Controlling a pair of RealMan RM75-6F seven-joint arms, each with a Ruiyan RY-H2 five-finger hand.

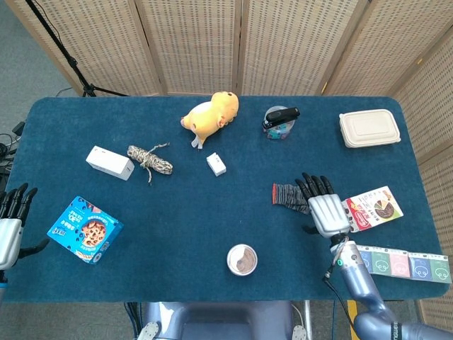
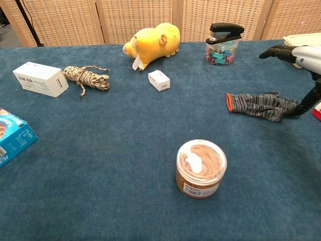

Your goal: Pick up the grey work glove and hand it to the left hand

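Note:
The grey work glove [image 1: 286, 195] lies flat on the blue table right of centre, orange cuff to the left; the chest view shows it too [image 2: 255, 104]. My right hand [image 1: 325, 210] hovers over the glove's finger end with its fingers spread, holding nothing. In the chest view the right hand [image 2: 301, 57] enters from the right edge, and its thumb reaches down beside the glove's fingertips. My left hand [image 1: 9, 228] stays at the table's front left edge, fingers apart and empty.
A rubber-band jar [image 1: 242, 259] stands in front of the glove. A snack packet [image 1: 373, 207] and a long box [image 1: 402, 263] lie to the right. Further back are a stapler on a clip jar [image 1: 281, 121], a lunch box [image 1: 369, 129], a yellow plush [image 1: 211, 113], and a cookie box [image 1: 84, 229] front left.

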